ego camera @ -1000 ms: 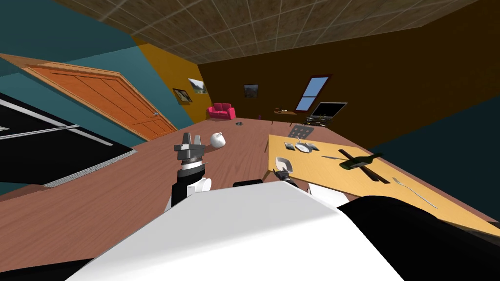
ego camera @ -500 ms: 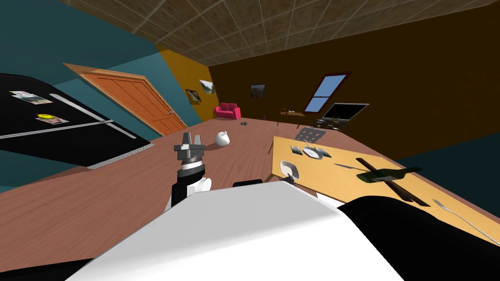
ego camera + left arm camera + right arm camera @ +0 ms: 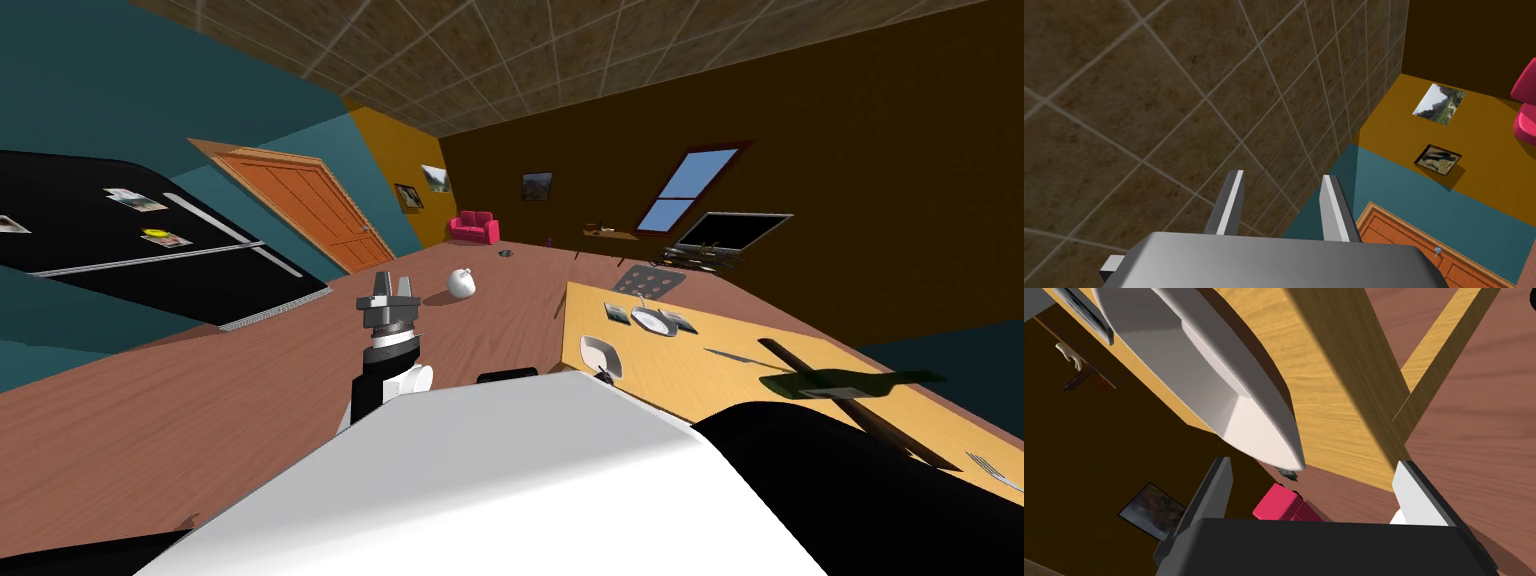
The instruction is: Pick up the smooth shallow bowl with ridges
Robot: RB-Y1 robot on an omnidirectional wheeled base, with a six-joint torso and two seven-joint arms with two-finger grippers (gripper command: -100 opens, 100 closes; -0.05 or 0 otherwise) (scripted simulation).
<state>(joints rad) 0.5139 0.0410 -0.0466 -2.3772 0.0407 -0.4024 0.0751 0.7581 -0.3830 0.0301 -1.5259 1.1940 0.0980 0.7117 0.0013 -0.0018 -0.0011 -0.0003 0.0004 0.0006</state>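
Note:
The shallow white bowl (image 3: pixel 600 355) sits at the near corner of the yellow wooden table (image 3: pixel 700 385). In the right wrist view the bowl (image 3: pixel 1199 368) looms close, its rim just beyond my right gripper (image 3: pixel 1311 488). That gripper stands open, its fingers wide apart with nothing between them and the table's edge and leg behind. In the head view my right gripper (image 3: pixel 603 376) peeks out just below the bowl. My left gripper (image 3: pixel 392 283) is raised upright over the floor; in the left wrist view its fingers (image 3: pixel 1231 200) stand apart and empty.
On the table lie a plate (image 3: pixel 650 320), a knife (image 3: pixel 735 355), a dark green bottle on its side (image 3: pixel 840 380) and a fork (image 3: pixel 990 468). A black fridge (image 3: pixel 150 250) and an orange door (image 3: pixel 300 205) stand at left. A white round object (image 3: pixel 461 283) rests on the floor.
My view has swung, bringing the fridge in at left and sliding the table rightward. The bowl still sits at the table's near corner. Both grippers keep their opening.

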